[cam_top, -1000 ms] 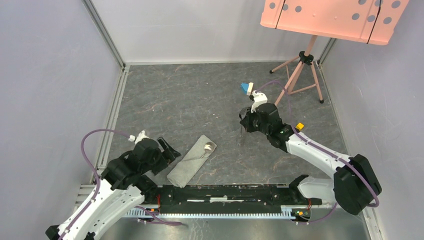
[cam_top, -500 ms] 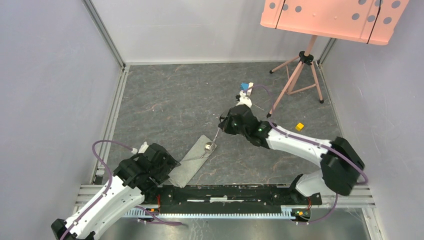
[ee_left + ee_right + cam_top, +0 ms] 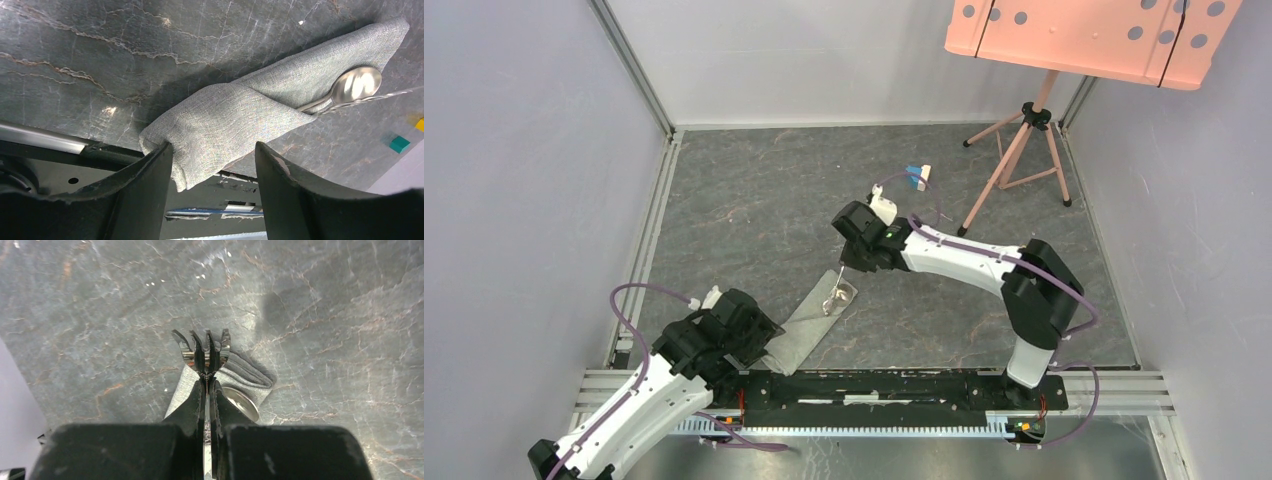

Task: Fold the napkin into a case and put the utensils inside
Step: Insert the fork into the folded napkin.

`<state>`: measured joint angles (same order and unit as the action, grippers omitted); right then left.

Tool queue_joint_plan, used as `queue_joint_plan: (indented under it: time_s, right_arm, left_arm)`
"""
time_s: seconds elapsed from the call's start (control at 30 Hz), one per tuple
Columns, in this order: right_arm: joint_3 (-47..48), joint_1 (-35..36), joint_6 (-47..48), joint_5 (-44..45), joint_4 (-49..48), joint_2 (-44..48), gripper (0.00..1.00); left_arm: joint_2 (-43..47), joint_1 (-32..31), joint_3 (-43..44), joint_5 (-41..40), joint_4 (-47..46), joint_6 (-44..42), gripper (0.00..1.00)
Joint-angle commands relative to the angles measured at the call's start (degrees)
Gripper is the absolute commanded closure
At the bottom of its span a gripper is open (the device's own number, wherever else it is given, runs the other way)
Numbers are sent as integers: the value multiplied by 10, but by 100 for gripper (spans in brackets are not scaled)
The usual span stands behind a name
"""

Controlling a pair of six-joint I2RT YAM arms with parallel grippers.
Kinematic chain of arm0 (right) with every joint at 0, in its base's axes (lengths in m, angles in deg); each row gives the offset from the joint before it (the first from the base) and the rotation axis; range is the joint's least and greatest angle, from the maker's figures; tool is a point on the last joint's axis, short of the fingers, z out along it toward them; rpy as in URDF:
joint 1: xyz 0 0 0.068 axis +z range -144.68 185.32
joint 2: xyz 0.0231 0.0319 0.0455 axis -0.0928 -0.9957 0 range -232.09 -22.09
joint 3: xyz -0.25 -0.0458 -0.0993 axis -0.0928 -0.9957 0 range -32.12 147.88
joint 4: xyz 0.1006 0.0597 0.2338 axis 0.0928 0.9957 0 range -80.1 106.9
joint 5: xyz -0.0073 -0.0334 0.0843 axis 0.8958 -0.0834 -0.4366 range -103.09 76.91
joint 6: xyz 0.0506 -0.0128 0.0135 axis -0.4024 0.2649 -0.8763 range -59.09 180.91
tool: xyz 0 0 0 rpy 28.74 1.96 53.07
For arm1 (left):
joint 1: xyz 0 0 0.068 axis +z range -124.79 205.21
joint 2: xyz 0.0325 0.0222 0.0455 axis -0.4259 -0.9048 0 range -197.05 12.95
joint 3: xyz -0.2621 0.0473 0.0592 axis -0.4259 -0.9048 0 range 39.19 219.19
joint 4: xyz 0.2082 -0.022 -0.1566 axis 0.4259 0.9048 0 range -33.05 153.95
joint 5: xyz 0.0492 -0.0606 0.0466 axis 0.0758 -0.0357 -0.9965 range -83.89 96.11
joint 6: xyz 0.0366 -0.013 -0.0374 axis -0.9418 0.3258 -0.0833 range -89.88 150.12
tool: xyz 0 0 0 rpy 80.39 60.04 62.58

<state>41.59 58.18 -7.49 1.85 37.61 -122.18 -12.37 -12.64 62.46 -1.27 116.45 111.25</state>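
The napkin is folded into a narrow grey case lying diagonally near the front rail. The spoon's bowl sticks out of its far, open end. My right gripper is shut on the fork, handle between the fingers and tines pointing away. It holds the fork just above the case's open end, next to the spoon. My left gripper is open and straddles the case's near end. Its left finger touches the cloth. The spoon also shows in the left wrist view.
Small blue and white blocks lie at the back. A pink board on a tripod stands at the back right. The black front rail runs just below the case. A teal block shows in the left wrist view.
My right arm has swung left with the fork, from the back right to above the case's open end. My left gripper has come down over the case's near end.
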Motion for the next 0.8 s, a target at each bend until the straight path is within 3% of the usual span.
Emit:
queue_joint_plan:
  time_s: [0.0, 0.23, 0.77]
  right_arm:
    - [50, 23, -71, 48, 57, -32, 99]
    - [107, 47, -111, 66, 103, -81, 100]
    - [168, 107, -219, 62, 172, -132, 100]
  left_arm:
    - [8, -1, 3, -5, 13, 34, 34]
    - [21, -1, 11, -7, 49, 36, 40]
    - [24, -1, -35, -6, 17, 32, 49]
